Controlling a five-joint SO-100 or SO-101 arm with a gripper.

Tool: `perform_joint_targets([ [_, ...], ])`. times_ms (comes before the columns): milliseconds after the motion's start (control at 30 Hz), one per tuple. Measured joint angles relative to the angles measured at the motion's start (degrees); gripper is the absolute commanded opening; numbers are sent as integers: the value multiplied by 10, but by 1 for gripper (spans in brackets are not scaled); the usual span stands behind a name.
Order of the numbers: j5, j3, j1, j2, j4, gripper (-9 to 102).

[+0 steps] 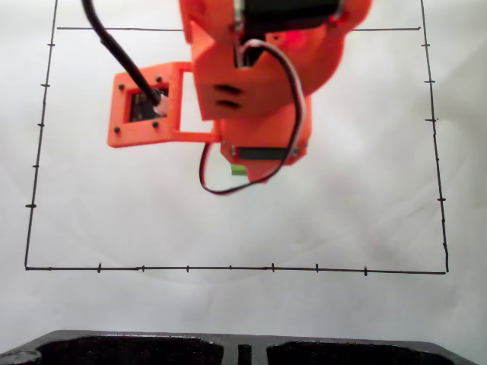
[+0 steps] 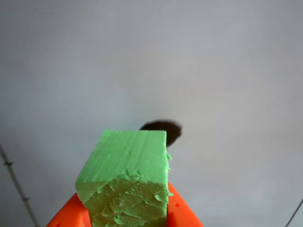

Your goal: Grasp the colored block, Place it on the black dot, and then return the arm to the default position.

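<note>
The colored block (image 2: 127, 175) is a lime-green cube with a rough near face, large and close in the wrist view. It sits against the orange jaw of my gripper (image 2: 128, 213), which is shut on it and holds it above the white surface. The black dot (image 2: 166, 128) lies on the sheet just beyond the block's far top edge, partly covered by it. In the fixed view the orange arm (image 1: 251, 84) reaches down over the upper middle of the sheet. A sliver of the green block (image 1: 239, 170) peeks out under its lower end. The fingertips are hidden there.
A thin black ruled rectangle with tick marks (image 1: 228, 268) frames the white sheet. A black moulded base (image 1: 243, 350) runs along the bottom edge of the fixed view. An orange camera bracket (image 1: 144, 106) with a black cable sticks out to the arm's left.
</note>
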Motion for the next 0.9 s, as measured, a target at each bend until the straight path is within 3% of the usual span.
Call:
perform_joint_targets([
  [467,-7,58,4,4,-35,15],
  [900,-18,79,11,4,-47,26],
])
